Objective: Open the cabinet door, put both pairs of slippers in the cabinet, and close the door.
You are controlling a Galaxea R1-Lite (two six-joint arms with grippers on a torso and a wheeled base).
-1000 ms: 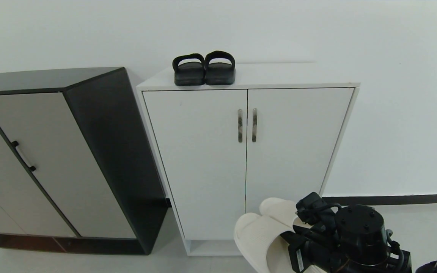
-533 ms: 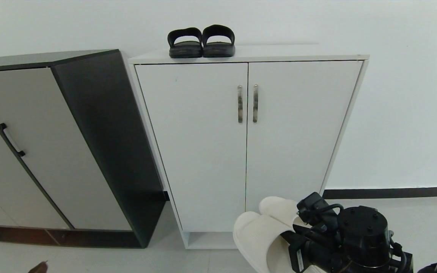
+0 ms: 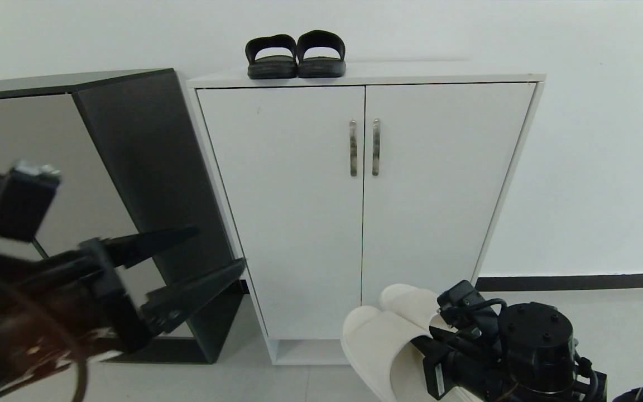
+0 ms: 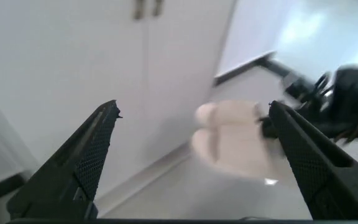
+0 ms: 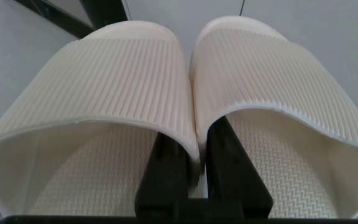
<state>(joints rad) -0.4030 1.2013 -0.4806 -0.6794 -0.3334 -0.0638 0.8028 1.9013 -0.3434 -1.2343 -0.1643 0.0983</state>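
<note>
Step, judged: opening cabinet door (image 3: 288, 212); both shut.
Left fingers (image 3: 198, 287): wide, empty; handles (image 3: 364, 147) ahead, above.
Right fingers (image 5: 166, 180): pinching white slippers (image 3: 383, 346).
Next, likely: left grips handle, pulls.

Dark cabinet (image 3: 154, 162) with grey door (image 3: 48, 128) at left, white wall (image 3: 606, 167), black baseboard (image 3: 567, 282), pale floor (image 3: 606, 312).

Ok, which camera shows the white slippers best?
Right wrist view: the white slippers are close up, side by side, pinched by the right gripper. Head view has them partly behind that arm; left wrist view, farther off.
</note>
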